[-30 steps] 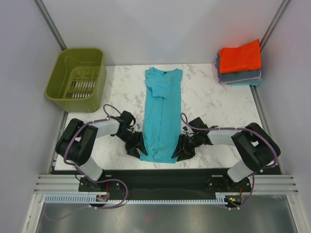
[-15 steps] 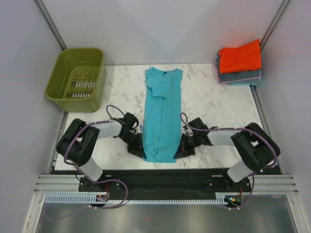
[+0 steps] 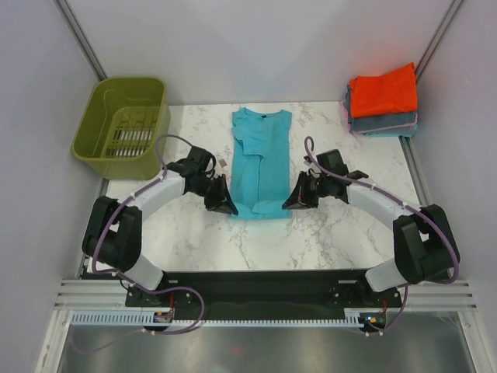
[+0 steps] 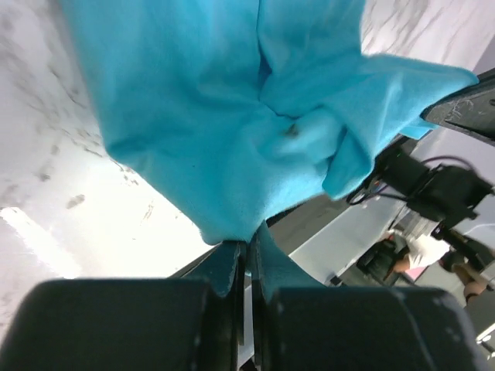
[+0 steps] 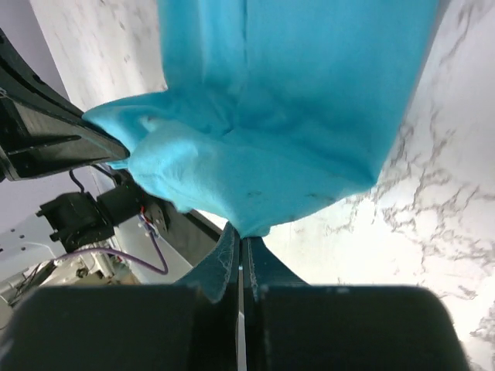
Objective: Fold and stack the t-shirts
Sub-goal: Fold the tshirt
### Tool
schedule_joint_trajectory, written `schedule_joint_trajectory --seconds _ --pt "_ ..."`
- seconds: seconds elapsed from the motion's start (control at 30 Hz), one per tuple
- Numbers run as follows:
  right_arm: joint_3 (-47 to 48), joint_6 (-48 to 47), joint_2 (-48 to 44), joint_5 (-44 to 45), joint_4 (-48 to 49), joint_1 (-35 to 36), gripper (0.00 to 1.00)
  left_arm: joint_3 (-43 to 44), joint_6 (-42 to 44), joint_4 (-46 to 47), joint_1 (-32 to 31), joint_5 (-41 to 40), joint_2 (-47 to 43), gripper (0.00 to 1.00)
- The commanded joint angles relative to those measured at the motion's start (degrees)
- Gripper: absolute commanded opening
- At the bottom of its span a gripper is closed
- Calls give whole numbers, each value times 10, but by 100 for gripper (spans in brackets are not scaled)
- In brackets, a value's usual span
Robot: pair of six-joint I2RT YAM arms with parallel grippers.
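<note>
Since a second earlier, we had carried the near hem up and toward the far side, so the cloth that had reached almost to the near edge of the table [image 3: 342,233] now ended about midway across it. At far left the olive basket [image 3: 124,116] sat by the table's far left corner, with the left arm close beside it. Our left gripper [image 3: 223,203] was at the near left corner of the teal t-shirt [image 3: 260,155]. The left wrist view showed its fingers pressed together with only a slit between them and a peak of hem pinched there. The shirt itself lay in a long narrow strip down the middle of the table, collar at the far end and sides folded in. Its near end hung lifted and bunched between the two arms. Our right gripper [image 3: 297,198] mirrored the left at the near right corner, likewise closed on a point of hem. At far right the orange-red t-shirt [image 3: 383,89] topped the grey-blue t-shirt [image 3: 384,124] in a folded stack, well apart from our work. We judged the teal cloth light, limp and a little slippery, since it sagged between the two pinches. Both corners would need to travel together and level, gripped through all the hem's layers, lest one layer slip out or the fold land skewed.
</note>
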Motion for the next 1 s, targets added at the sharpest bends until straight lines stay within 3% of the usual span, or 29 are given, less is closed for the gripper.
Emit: schedule_joint_trajectory --seconds 0.0,0.37,0.63,0.7,0.73,0.77,0.8,0.9,0.97 --pt "72 -41 21 11 -36 -24 0 72 43 -19 39 -19 19 2" --pt "328 -58 239 21 25 -75 0 338 91 1 85 -25 234 2" --pt "425 -67 360 27 53 -88 0 496 100 16 97 -54 365 2" --pt "437 -75 373 19 59 -91 0 517 107 24 95 -61 386 24" --pt "445 -83 377 20 60 -92 15 521 115 25 95 -71 387 34" --pt "447 -88 376 22 59 -97 24 524 119 24 95 -86 386 48" --pt "449 -91 371 24 59 -101 38 525 126 18 96 -86 372 53" --pt "438 -100 334 23 38 -126 48 515 156 -6 97 -84 316 66" --pt "403 -104 297 0 24 -145 48 468 165 -15 99 -70 281 69"
